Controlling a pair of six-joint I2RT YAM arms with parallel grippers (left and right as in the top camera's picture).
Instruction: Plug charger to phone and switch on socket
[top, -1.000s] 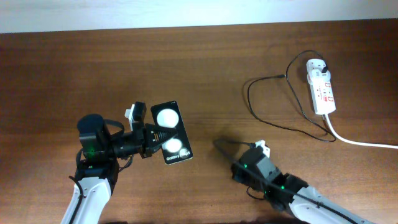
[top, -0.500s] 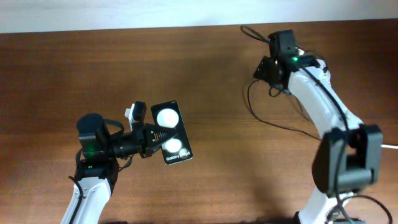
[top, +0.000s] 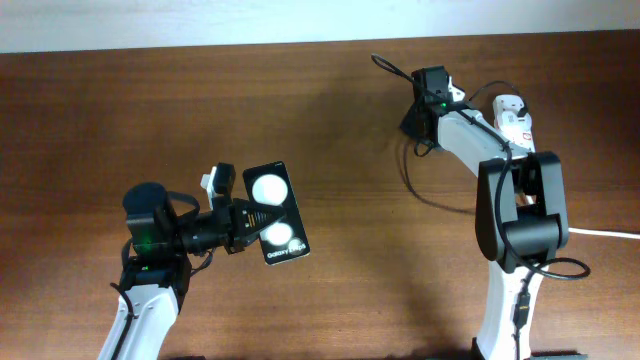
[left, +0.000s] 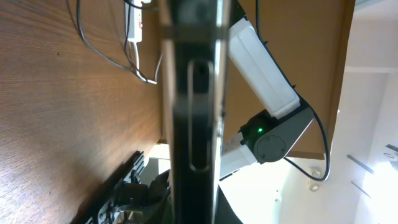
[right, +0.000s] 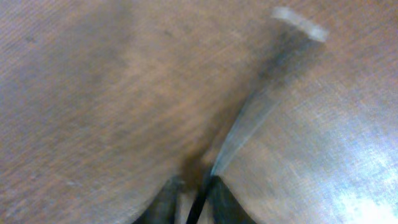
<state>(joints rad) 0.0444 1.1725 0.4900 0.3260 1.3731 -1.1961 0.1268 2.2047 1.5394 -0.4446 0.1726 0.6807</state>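
Observation:
My left gripper (top: 238, 228) is shut on the phone (top: 272, 212), a black glossy slab with two white spots, held up at the left. In the left wrist view the phone (left: 193, 112) stands edge-on between the jaws. The charger, a thin black cable (top: 408, 175), loops over the table to the socket (top: 517, 125), a white power strip at the far right. My right gripper (top: 412, 122) is low over the cable's free end. In the blurred right wrist view the fingers (right: 196, 200) sit close together with the thin black cable (right: 199, 198) between them.
The thick white cord (top: 600, 232) runs from the socket off the right edge. The right arm (top: 470, 130) crosses in front of the socket. The left wrist view shows the socket (left: 134, 25) and the right arm (left: 261, 68) beyond the phone.
The right arm has swung from the table's front up to the far right and lowered onto the charger cable. The left arm and phone have not moved.

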